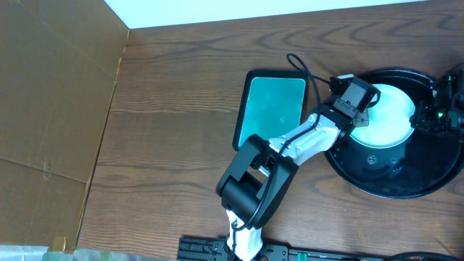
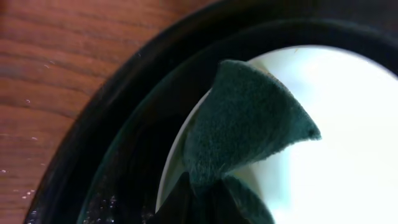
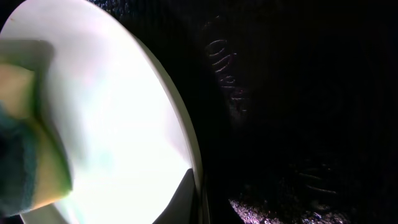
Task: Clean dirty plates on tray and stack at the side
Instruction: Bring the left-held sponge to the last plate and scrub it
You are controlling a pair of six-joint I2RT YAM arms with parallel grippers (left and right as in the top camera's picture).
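Observation:
A white plate point(image 1: 388, 116) lies in the large round black tray point(image 1: 377, 181) at the right of the table. My left gripper point(image 1: 360, 114) is shut on a dark green sponge point(image 2: 249, 124) and holds it on the plate's left part point(image 2: 348, 155), by the tray rim point(image 2: 118, 130). My right gripper point(image 1: 429, 116) is shut on the plate's right rim point(image 3: 112, 112), one finger point(image 3: 198, 198) on top and the other under it. The sponge also shows at the left of the right wrist view point(image 3: 18, 162). Other plates are not clearly visible.
A rectangular teal tray with a black rim point(image 1: 272, 109) lies just left of the black tray, beside my left arm. A brown cardboard wall point(image 1: 51, 94) stands along the table's left side. Bare wood table point(image 1: 174, 145) lies between them.

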